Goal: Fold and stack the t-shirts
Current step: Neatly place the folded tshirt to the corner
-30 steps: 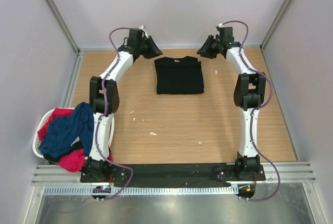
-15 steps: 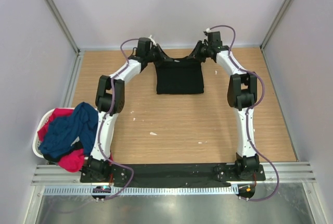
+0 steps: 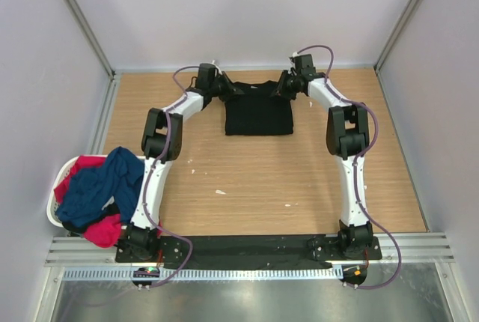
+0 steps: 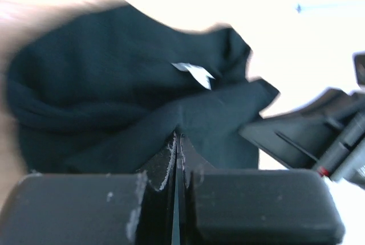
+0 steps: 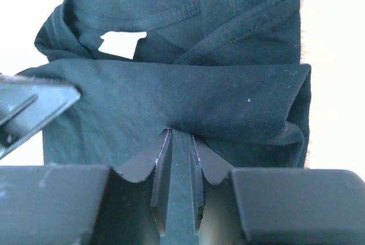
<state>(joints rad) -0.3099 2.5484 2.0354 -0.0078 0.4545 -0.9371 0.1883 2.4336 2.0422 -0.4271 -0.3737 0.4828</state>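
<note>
while both claws are at its collar end: the black t-shirt [image 3: 258,112] is lying folded into a tidy block at the far middle of the bench [image 3: 247,187], collar pointing at the back wall
left claw [image 3: 228,88]: fingers are pressing right together, pinching a fold of cloth at the shirt's far left corner
right claw [image 3: 283,87]: jaws are opening slightly around a thin layer of cloth at the far right corner, seemingly just the upper fold
risk, layers: if one side is gripping fewer layers than the other, the block is probably peeling open on any lift
risk, uneven pull: arms not travelling together means the cloth is twisting or bunching and the fold is getting wrecked
risk, slip: both claws are looking shallow, right at the edge, so a corner could be sliding out mid-move
basket [image 3: 54,204]: the navy t-shirt [image 3: 97,183] and red-pink t-shirt [image 3: 105,231] are sitting heaped in it at the near left, well apart from the black one, so most of the job is waiting
</note>
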